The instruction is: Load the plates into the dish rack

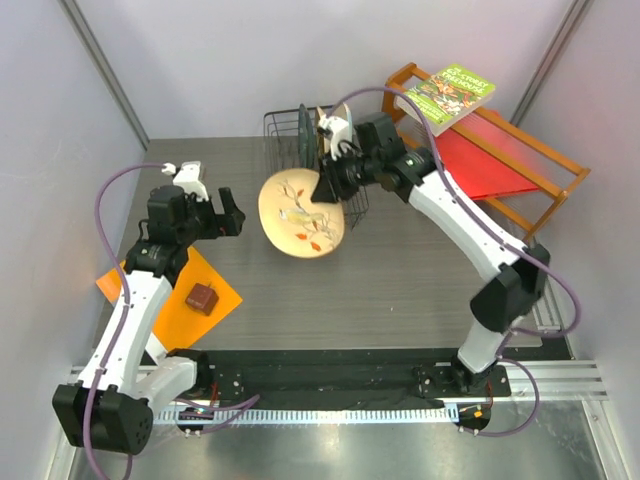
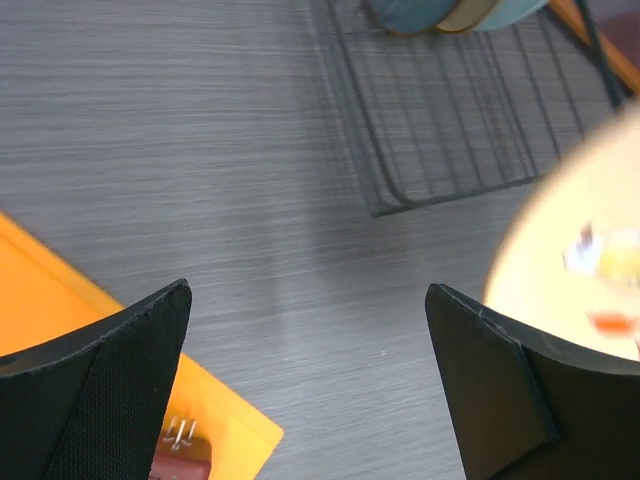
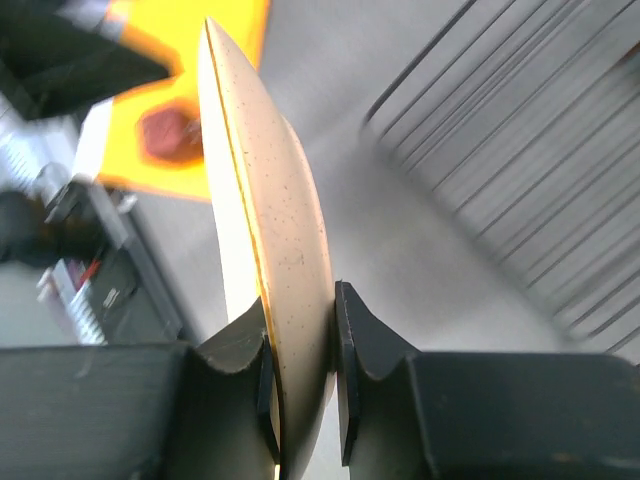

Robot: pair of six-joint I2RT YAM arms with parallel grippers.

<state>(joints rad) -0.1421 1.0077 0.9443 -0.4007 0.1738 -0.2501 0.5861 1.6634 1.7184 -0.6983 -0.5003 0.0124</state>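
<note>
My right gripper [image 1: 335, 187] is shut on the rim of a tan-orange plate [image 1: 300, 215] with a bird-and-branch painting and holds it tilted above the table, just in front of the black wire dish rack [image 1: 285, 125]. In the right wrist view the plate [image 3: 270, 220] stands edge-on between both pads of that gripper [image 3: 300, 345]. Other plates stand in the rack: a dark one [image 1: 303, 135] and a cream one [image 1: 324, 114]; their bottoms [image 2: 450, 12] show in the left wrist view. My left gripper [image 1: 232, 212] is open and empty, left of the held plate [image 2: 590, 270].
An orange sheet [image 1: 215, 285] with a small brown block [image 1: 202, 298] lies under the left arm. An orange wooden shelf [image 1: 545, 160] with a red sheet and a green book [image 1: 447, 95] stands at the back right. The rack's wire [image 2: 450, 130] lies ahead of the left gripper [image 2: 308, 290].
</note>
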